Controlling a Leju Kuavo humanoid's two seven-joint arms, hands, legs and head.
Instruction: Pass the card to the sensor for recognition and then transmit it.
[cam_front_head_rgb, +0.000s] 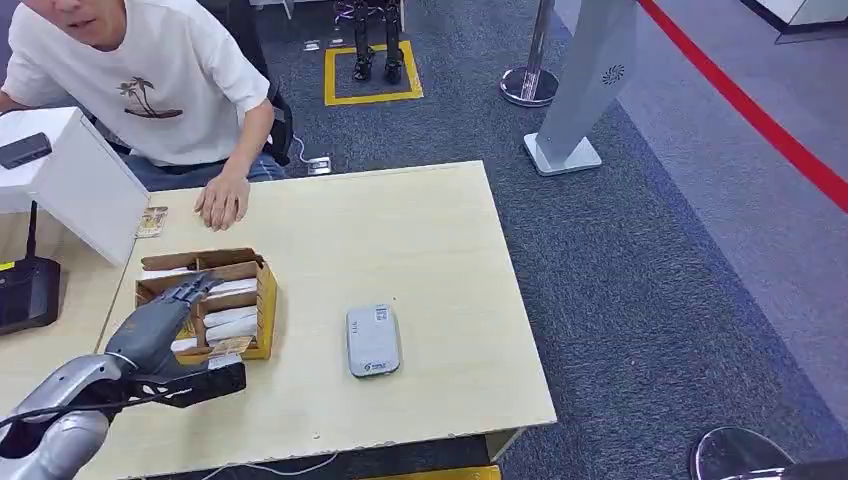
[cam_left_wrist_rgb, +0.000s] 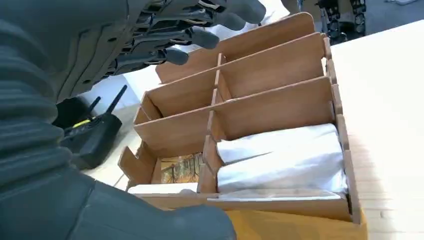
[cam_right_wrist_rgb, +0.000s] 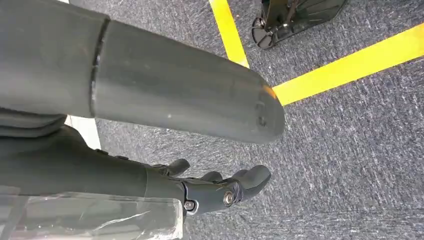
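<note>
I see my left hand (cam_front_head_rgb: 165, 318) hovering over the wooden box (cam_front_head_rgb: 262, 300) on the table (cam_front_head_rgb: 400, 230), its fingers (cam_left_wrist_rgb: 200, 36) spread apart and holding nothing. A card (cam_left_wrist_rgb: 181, 167) with a picture on it lies flat in one compartment of the box, beside the compartments holding white packets (cam_left_wrist_rgb: 285, 160). The grey sensor (cam_front_head_rgb: 373, 340) lies just beside the box. My right hand (cam_right_wrist_rgb: 220, 187) hangs above the carpet, fingers loosely apart, empty. A person's hand (cam_front_head_rgb: 222, 200) rests on the table beyond the box.
</note>
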